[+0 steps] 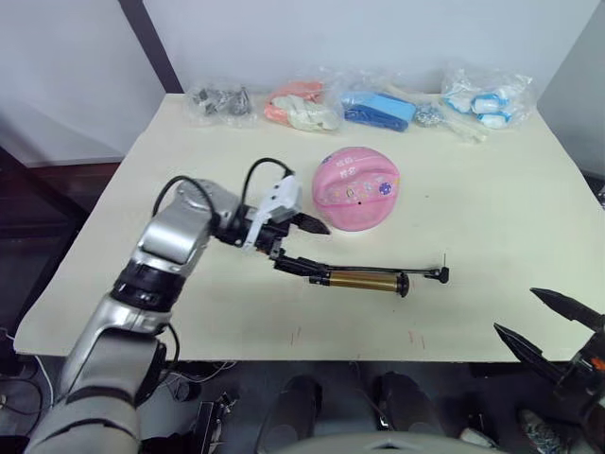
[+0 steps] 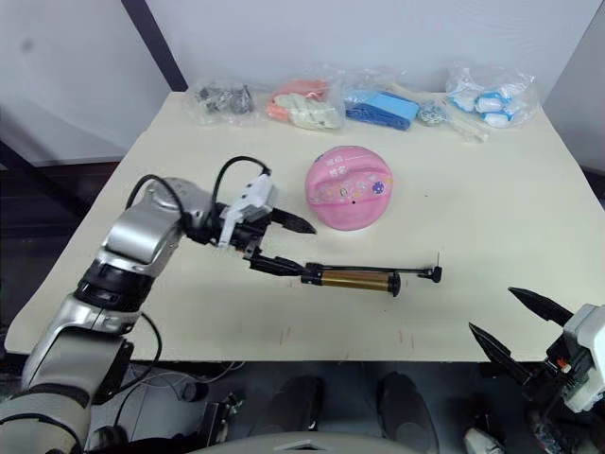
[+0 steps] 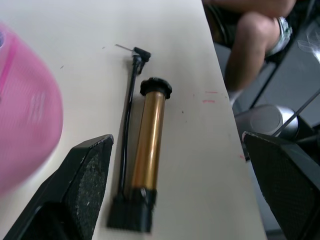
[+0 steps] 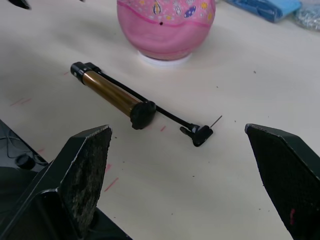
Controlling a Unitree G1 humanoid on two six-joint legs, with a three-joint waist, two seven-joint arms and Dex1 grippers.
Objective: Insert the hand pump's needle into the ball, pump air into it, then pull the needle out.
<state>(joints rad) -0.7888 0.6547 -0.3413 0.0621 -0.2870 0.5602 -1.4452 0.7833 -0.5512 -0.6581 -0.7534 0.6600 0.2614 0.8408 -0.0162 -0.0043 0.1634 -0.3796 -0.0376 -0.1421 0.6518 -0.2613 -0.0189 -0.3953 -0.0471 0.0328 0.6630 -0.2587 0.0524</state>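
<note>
The hand pump (image 1: 364, 279) lies flat on the counter (image 1: 492, 236) near the middle of its front edge, gold barrel parallel to that edge, with its thin black hose (image 4: 170, 116) running alongside the barrel. The needle (image 4: 216, 121) sticks out of a small black fitting at the hose's end, resting on the counter and well apart from the ball (image 1: 356, 186), which sits toward the middle of the counter, behind the pump. The right wrist view shows the ball resting on a white ring-like base and a small dark hole on its side; the head views do not make out the base. The left wrist view adds a seated person's bare knee (image 3: 255, 35) beyond the counter's front edge and faint red marks on the surface near the pump. The left gripper (image 1: 304, 246) hovers at the pump's left end, just beside the ball, its fingers spread wide and holding nothing. The right gripper (image 1: 546, 326) hangs off the front right corner of the counter, also spread wide and empty. Five clear bags (image 1: 354, 104) of small items line the far edge.
</note>
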